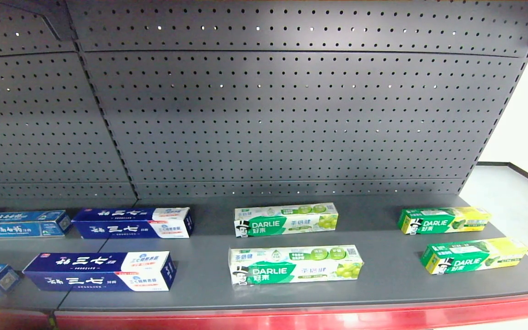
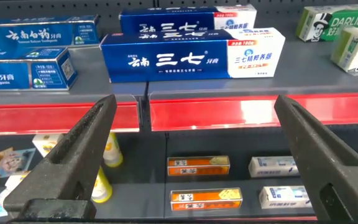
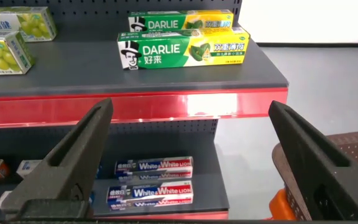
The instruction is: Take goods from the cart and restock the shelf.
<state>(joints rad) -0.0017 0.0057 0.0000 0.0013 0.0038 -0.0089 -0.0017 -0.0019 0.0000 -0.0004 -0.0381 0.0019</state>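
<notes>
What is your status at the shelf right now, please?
Left pincer open, right pincer open, both empty. Toothpaste boxes lying on shelf, two deep. Nothing in the way.

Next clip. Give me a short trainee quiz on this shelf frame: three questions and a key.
1. True or false: the left gripper and right gripper both have open jaws and hold nothing.
2. In the head view, how many green-and-yellow boxes lie on the shelf?
3. The dark blue boxes lie on which side of the green-and-white boxes? A) robot's left B) robot's right C) stacked on them
Key: 1 true; 2 two; 3 A.
</notes>
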